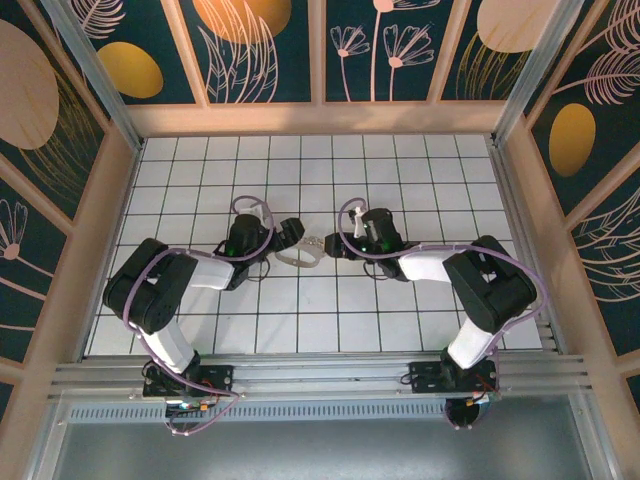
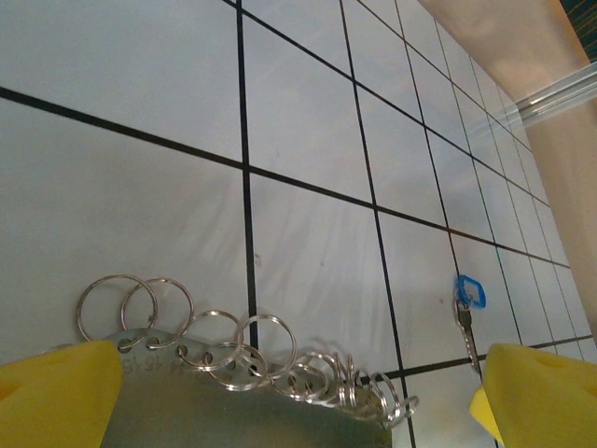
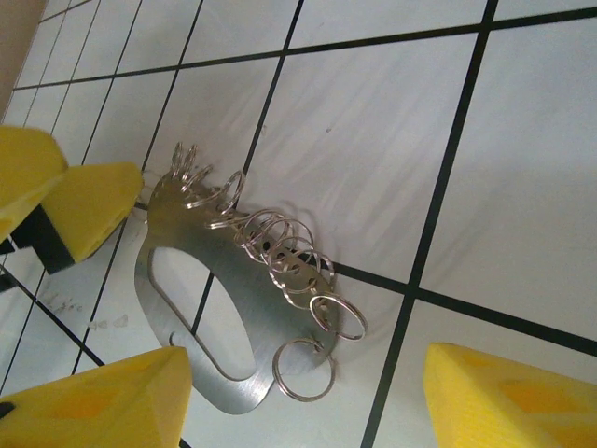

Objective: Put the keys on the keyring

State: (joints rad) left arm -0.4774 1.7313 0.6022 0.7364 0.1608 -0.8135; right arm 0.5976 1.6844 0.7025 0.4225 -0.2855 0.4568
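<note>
Yellow-tipped and spread as wide as they go, the fingers of the left gripper (image 2: 294, 411) straddle one end of the keyring (image 2: 224, 415) with nothing pinched between them. That stance looks like readying to pin the flat plate down rather than lift it. At the keyring's other end the right gripper (image 3: 303, 406) also has its jaws apart and empty. One finger (image 3: 103, 401) sits just beside the plate's rounded end and the other stands well clear on the ringed side. The keyring lies flat on the white tiled table (image 1: 400, 180), oval opening up, with its row of silvery split rings (image 3: 280, 257) fanned along one long edge (some standing, some flopped over). The key (image 2: 469, 294), blue head and tiny metal blade, lies on a tile beyond the keyring's ringed edge. It is apart from the keyring, over by the right gripper, and nothing holds it. Approaching from both ends probably suits the job: one arm can steady the keyring while the other fetches the key and works it onto a ring. That threading has not yet begun.
</note>
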